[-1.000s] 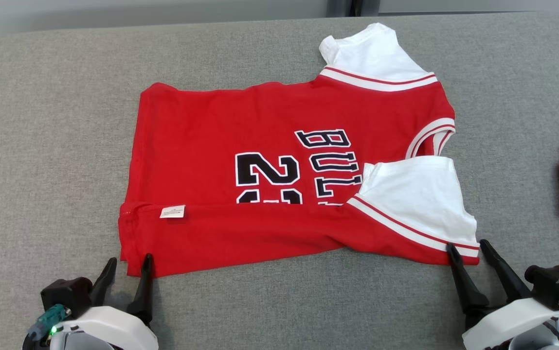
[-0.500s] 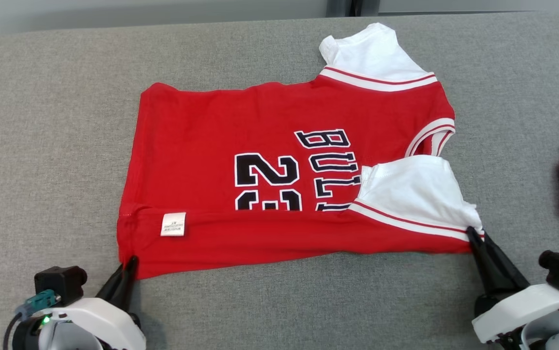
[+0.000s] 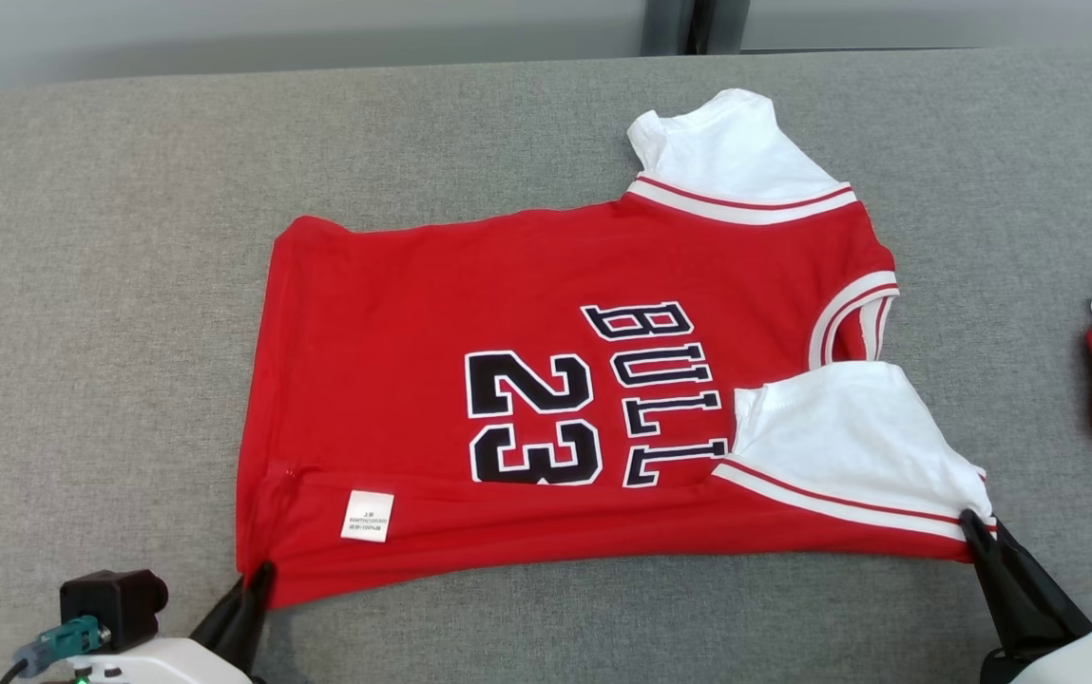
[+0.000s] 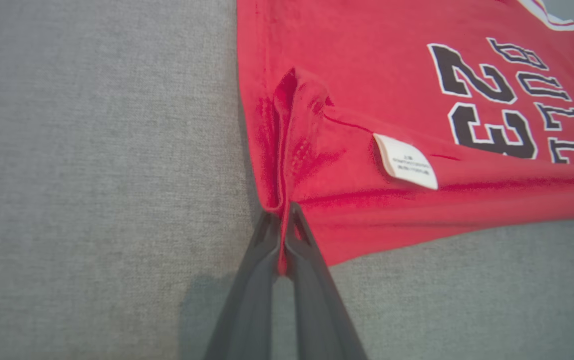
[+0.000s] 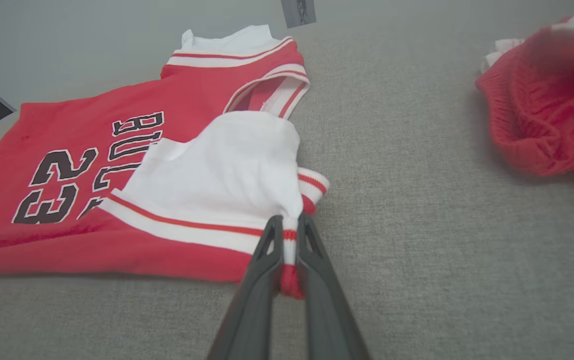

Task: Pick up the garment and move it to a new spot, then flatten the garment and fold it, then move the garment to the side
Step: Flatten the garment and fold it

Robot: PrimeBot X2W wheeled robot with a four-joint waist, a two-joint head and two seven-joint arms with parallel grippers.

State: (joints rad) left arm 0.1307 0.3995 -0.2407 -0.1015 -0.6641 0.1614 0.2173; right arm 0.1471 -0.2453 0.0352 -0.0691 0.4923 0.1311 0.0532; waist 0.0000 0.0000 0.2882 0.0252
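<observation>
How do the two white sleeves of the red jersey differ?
The far sleeve lies outward on the grey surface; the near sleeve is folded onto the jersey front. The right gripper pinches fabric at the near sleeve; the far sleeve is untouched. Both are white with striped trim.

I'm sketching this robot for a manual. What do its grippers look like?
The left gripper and right gripper each have two long dark grey fingers tapering to thin tips; triangular cut-outs show on the right pair. Behind them sit rounded white shells. The left one carries a black block, a teal connector and a green light.
</observation>
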